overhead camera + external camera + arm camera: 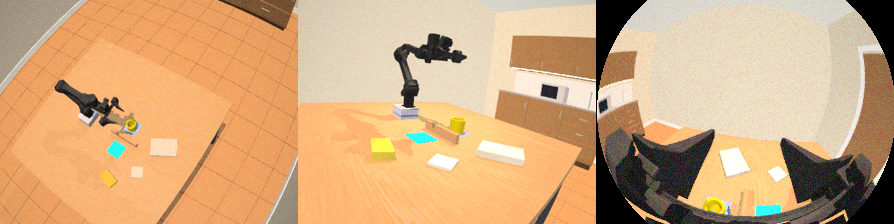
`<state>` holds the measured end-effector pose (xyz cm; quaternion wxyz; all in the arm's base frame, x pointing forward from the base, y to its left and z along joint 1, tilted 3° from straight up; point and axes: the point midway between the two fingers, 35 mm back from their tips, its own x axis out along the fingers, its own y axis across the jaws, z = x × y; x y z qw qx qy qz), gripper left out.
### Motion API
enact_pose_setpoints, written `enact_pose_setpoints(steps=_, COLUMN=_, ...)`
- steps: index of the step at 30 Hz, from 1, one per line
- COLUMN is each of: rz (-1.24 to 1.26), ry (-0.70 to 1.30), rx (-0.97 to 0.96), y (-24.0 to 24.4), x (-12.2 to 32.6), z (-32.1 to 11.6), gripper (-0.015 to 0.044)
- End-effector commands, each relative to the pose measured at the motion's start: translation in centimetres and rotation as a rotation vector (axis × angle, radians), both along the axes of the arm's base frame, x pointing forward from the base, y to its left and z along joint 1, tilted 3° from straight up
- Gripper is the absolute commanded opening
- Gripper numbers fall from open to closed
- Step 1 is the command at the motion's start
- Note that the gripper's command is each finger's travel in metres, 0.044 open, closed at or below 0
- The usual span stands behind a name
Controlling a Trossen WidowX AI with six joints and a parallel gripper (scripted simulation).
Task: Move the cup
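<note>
Tool (462,56) wide open, empty, high above counter (504,192). Yellow cup (457,125) upright on pale pad (138,128), likely start; cyan pad (421,137) beyond wooden bar (442,132).

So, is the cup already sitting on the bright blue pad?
No, the yellow cup sits on a pale pad, apart from the bright blue pad.
</note>
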<state>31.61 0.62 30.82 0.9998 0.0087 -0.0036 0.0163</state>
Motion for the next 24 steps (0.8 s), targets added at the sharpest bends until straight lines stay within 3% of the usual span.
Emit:
enact_pose_setpoints(steps=1, rz=0.002, ry=0.014, rx=0.012, y=0.1, x=0.2, z=-0.2, gripper=0.0374)
enact_pose_setpoints(steps=9, rz=-0.093, ry=0.659, rx=0.489, y=3.2, x=3.6, z=-11.3, gripper=0.0167)
enact_pose_setpoints(steps=18, rz=-0.731, ry=1.292, rx=0.811, y=4.9, x=-0.4, z=-21.8, gripper=0.0167)
enact_pose_setpoints(steps=20, rz=-0.857, ry=1.350, rx=0.822, y=5.0, x=-1.4, z=-22.7, gripper=0.0167)
enact_pose_setpoints(steps=24, rz=-0.873, ry=1.357, rx=0.823, y=5.6, x=-1.5, z=-22.8, gripper=0.0167)
